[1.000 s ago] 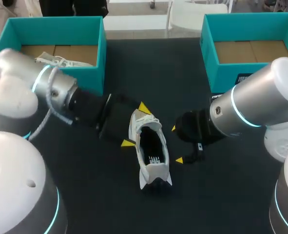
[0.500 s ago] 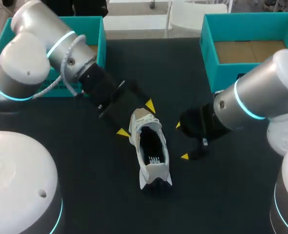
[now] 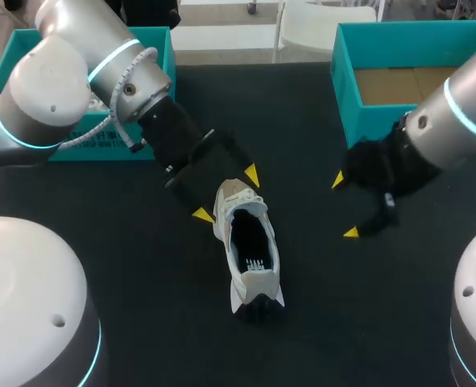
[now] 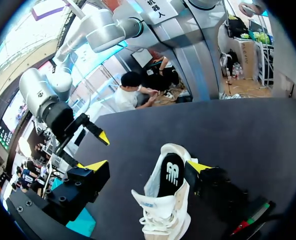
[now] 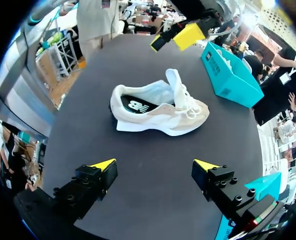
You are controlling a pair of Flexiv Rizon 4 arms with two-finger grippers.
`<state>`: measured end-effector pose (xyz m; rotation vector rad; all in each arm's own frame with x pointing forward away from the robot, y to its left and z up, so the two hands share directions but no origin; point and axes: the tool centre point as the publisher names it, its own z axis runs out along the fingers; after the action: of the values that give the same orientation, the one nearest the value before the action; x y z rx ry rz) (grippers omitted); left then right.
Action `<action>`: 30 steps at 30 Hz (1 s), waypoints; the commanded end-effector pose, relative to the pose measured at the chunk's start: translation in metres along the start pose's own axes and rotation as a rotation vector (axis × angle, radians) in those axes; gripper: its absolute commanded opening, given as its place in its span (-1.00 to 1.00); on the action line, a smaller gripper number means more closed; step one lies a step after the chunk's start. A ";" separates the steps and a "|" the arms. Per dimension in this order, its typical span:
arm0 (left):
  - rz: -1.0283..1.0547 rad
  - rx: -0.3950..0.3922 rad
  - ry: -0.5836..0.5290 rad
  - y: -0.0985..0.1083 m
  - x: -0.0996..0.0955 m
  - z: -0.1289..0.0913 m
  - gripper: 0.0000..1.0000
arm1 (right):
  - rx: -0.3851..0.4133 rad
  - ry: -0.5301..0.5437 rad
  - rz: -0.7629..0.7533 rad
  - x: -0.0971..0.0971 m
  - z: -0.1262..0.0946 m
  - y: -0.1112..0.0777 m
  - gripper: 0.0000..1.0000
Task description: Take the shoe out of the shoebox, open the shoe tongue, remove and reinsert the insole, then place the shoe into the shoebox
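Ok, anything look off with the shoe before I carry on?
Nothing stands out. The shoe stands upright on the table, insole lying inside, no damage visible. The left gripper is open around its toe end; the right gripper is open, apart from it.

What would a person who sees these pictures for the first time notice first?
Most striking is the white shoe, lying alone in the middle of the dark table with its opening facing up. The left gripper hangs open at its toe end, one bright yellow tip on either side, and the right gripper is open too, apart from the shoe. Teal boxes stand at the far left and far right.
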<state>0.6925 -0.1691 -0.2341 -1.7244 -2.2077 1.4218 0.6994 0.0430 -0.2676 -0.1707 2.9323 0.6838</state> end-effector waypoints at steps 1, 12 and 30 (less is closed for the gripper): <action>0.001 0.000 0.002 0.000 0.000 0.000 1.00 | 0.024 0.021 0.025 -0.001 -0.080 0.007 1.00; 0.022 -0.005 0.024 0.000 0.000 0.000 1.00 | 0.025 0.012 0.032 -0.003 -0.090 0.019 1.00; 0.136 -0.218 0.392 -0.005 0.010 0.005 -1.00 | 0.025 0.012 0.032 -0.003 -0.090 0.019 1.00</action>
<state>0.6897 -0.1600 -0.2462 -2.0304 -2.1126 0.9180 0.6904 0.0191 -0.1781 -0.1263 2.9593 0.6538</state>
